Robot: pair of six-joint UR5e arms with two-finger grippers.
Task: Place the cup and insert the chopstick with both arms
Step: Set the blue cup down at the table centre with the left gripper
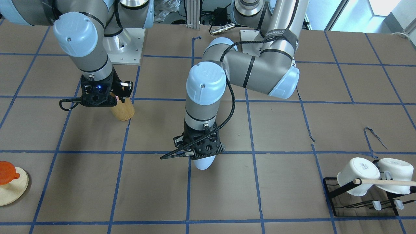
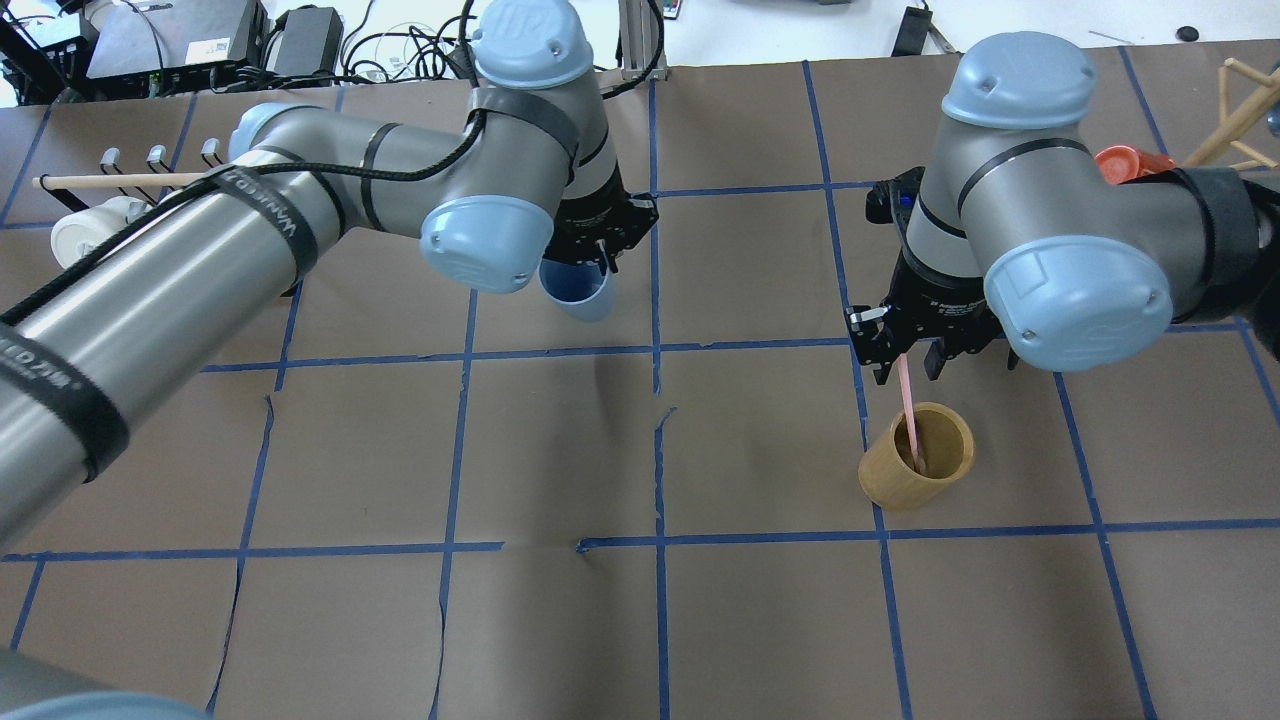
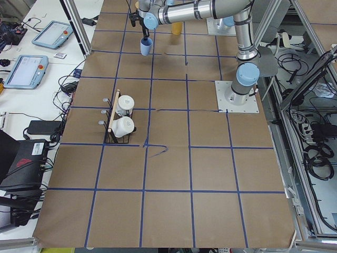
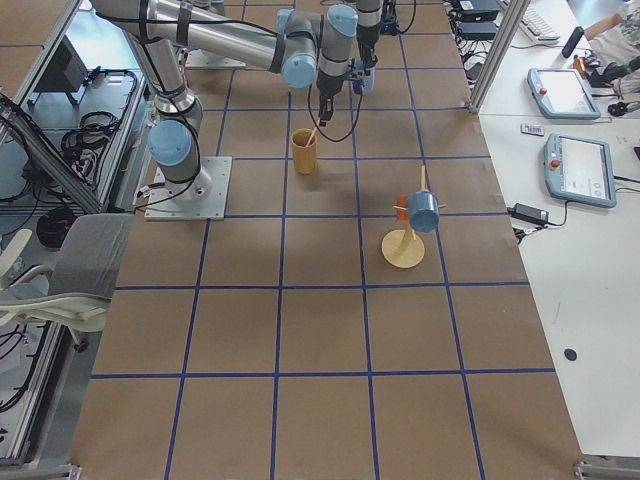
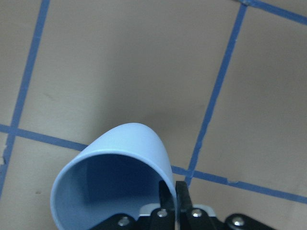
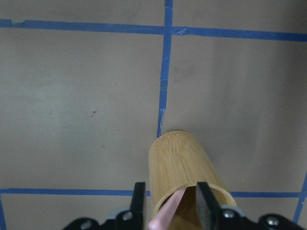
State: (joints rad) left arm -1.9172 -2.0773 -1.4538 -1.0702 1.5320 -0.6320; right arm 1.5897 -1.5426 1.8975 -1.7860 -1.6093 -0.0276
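My left gripper (image 5: 171,194) is shut on the rim of the light blue cup (image 5: 120,163). The cup hangs tilted under it, close over the table past the middle (image 2: 582,290), (image 1: 204,162). My right gripper (image 6: 168,201) hovers over the tan bamboo cylinder (image 6: 182,167), its jaws open. A pale pink chopstick (image 2: 909,415) stands between the jaws. It leans with its lower end inside the cylinder (image 2: 918,460). In the front-facing view that gripper (image 1: 112,96) hides most of the stick.
A black rack (image 1: 360,201) with two white mugs and a long wooden rod (image 1: 386,182) stands at the table's left end. A wooden stand (image 1: 13,188) with an orange cup stands at the right end.
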